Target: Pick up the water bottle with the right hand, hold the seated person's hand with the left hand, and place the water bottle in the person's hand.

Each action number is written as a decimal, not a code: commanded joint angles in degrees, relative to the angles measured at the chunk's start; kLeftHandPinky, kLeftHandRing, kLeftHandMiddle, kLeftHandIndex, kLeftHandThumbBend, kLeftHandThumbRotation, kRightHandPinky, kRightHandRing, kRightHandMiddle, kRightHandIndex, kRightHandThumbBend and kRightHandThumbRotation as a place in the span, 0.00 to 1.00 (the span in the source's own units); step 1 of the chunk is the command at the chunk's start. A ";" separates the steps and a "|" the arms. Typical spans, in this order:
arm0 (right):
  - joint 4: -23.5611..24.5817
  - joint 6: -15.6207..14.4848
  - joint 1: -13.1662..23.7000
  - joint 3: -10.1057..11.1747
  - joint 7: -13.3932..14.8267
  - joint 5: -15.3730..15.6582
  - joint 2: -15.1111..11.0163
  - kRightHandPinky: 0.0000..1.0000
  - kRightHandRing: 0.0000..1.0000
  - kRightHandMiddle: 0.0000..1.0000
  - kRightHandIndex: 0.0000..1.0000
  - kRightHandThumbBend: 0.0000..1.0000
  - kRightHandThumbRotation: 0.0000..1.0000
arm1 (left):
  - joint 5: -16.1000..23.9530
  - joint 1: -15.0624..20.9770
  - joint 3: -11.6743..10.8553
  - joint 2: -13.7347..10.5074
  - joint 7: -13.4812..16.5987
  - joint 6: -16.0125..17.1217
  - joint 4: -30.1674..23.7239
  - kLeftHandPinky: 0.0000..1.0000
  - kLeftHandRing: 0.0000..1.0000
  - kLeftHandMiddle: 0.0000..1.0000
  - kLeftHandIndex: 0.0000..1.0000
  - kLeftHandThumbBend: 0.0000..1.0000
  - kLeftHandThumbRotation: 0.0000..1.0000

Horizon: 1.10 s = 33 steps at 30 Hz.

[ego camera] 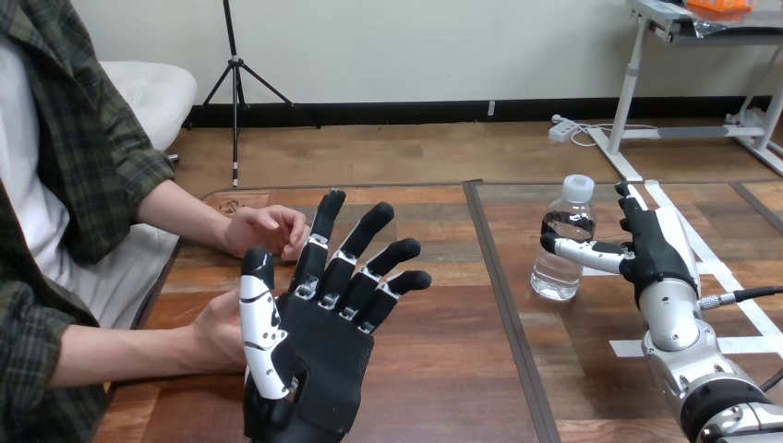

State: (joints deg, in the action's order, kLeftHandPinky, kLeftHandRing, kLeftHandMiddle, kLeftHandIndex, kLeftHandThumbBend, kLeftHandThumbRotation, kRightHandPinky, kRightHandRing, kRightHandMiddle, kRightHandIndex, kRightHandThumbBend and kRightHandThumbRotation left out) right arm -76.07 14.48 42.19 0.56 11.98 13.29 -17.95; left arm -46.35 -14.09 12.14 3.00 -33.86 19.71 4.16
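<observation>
left hand (314,341) spread | water bottle (563,263) beside right hand (657,258) fingers (637,221), thumb across it

No legible text, number or sign found. The water bottle (560,263), just beside the right hand (654,254), carries no readable label. A small dark mark (233,205) on the table (434,305), beyond the left hand (319,346), is indecipherable.

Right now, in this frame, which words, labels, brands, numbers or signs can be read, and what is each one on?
None can be read.
On the water bottle: clear plastic, no legible label.
On the table, far left corner: a small dark mark, too small to read.
On the left hand and the right hand: no print visible.
</observation>
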 commanded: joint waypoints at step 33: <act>1.00 -0.20 6.23 0.30 -2.12 -1.26 1.71 0.93 0.97 0.99 0.99 0.76 0.19 | 0.48 -4.10 0.35 6.85 0.21 1.68 -2.14 0.61 0.70 0.81 0.98 0.55 1.00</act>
State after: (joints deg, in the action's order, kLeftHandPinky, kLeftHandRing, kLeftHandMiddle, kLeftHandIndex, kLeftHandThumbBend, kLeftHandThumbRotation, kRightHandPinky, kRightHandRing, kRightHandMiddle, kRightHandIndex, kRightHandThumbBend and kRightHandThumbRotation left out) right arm -76.07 14.29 42.22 0.64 10.00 12.35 -17.24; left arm -46.37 -14.10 12.15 3.00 -33.74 20.21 4.16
